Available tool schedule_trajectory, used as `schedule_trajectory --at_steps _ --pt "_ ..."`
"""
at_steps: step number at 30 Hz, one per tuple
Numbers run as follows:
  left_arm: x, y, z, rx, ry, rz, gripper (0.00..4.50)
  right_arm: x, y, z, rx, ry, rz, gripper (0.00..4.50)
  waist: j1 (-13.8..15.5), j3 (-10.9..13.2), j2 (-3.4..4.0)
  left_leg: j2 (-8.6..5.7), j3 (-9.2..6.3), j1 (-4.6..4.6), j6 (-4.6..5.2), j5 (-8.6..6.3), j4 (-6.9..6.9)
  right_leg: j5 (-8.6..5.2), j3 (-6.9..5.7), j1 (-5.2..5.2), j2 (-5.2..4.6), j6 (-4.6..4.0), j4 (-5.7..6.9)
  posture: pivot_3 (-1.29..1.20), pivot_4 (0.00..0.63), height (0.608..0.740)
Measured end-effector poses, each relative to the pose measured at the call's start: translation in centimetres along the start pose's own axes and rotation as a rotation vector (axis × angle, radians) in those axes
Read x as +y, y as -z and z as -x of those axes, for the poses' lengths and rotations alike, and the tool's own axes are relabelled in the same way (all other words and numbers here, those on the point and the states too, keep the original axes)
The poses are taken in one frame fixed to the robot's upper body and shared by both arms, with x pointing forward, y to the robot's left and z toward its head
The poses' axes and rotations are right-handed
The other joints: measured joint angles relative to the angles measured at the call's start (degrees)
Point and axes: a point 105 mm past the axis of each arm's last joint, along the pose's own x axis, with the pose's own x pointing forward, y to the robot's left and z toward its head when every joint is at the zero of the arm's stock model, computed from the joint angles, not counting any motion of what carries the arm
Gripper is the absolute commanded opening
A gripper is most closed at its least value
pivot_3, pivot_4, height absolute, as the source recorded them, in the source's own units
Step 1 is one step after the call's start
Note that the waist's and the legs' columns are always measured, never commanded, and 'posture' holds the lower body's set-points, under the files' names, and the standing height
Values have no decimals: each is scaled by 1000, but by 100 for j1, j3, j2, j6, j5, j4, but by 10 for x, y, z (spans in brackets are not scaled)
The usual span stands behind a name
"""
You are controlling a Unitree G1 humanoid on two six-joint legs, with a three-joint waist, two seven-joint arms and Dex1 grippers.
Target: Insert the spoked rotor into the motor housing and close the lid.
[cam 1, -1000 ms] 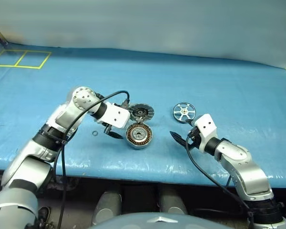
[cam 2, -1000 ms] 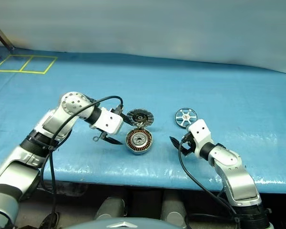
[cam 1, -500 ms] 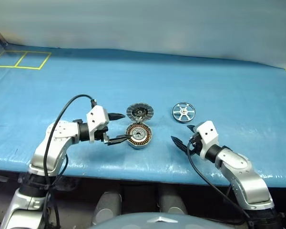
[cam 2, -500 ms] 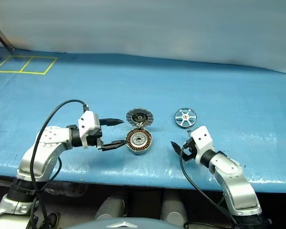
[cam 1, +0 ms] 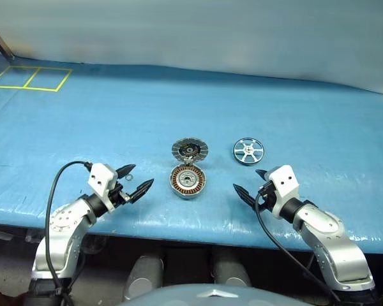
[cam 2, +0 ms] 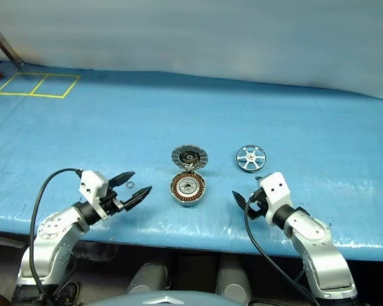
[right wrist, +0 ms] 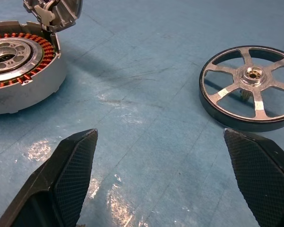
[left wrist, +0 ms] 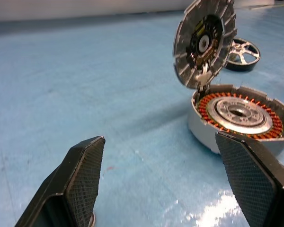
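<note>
The small flat silver spoked rotor [cam 1: 247, 151], with its six spokes and central hub inside a dark rim, lies flat on the blue surface [cam 1: 293, 121], untouched. To its left, clearly apart from it, sits the round shallow silver motor housing [cam 1: 187, 181], its ring of copper-brown windings showing around a bright metal centre. The round hinged lid [cam 1: 189, 150] stands open on the far side of the housing, tilted up from the hinge, with its grey-segmented face and dark centre turned toward the robot; in the left wrist view it rises almost upright above the cup.

A small metal ring [cam 2: 131, 186] lies on the surface left of the housing, just beside the far finger of the left gripper.

The left gripper [cam 1: 135, 180] hangs low over the near part of the surface, left of the housing and apart from it, pointing toward it; its jaws are spread wide with nothing held between them. The right gripper [cam 1: 250, 183] hangs on the other side, nearer the front edge than the rotor and to the right of the housing, touching neither; its jaws are likewise spread wide and empty, and its wrist view looks out between them at the housing on one side and the rotor on the other.

Yellow taped squares [cam 1: 29, 78] mark the far left corner of the blue surface.
</note>
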Motion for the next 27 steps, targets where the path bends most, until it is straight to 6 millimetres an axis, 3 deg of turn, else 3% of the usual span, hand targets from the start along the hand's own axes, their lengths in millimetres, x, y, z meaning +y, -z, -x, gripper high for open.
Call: schedule_trajectory --at_steps 12,19,23,25,27 --pt "22 29 2 11 -215 130 4064 -2 -2 -1 12 -4 10 4500 -2 0 0 1 10 -8 -5 -4 -3 -1 -3 -8 -5 1 -5 0 150 740" --pt "29 29 0 28 -267 94 4064 -3 -2 0 17 -5 19 4500 -2 0 -1 2 10 -9 -11 -7 -3 -1 -3 -8 -5 1 -7 0 150 740" --pt "26 30 -5 53 -248 78 2824 -2 -2 -1 17 -8 20 4500 -2 0 0 1 11 -9 -31 -19 -3 -1 -3 -8 -6 1 -8 0 150 740" --pt "27 30 -7 79 -243 48 2824 -1 -3 -2 14 -12 23 4500 -3 -1 2 1 11 -8 -31 -19 -4 -1 -3 -8 -6 1 -8 0 150 740" --pt "26 32 -8 92 -235 46 2418 -2 -5 -3 9 -12 27 4500 -3 -4 7 0 12 -8 -32 -19 -3 -1 -3 -7 -7 2 -9 0 150 740"
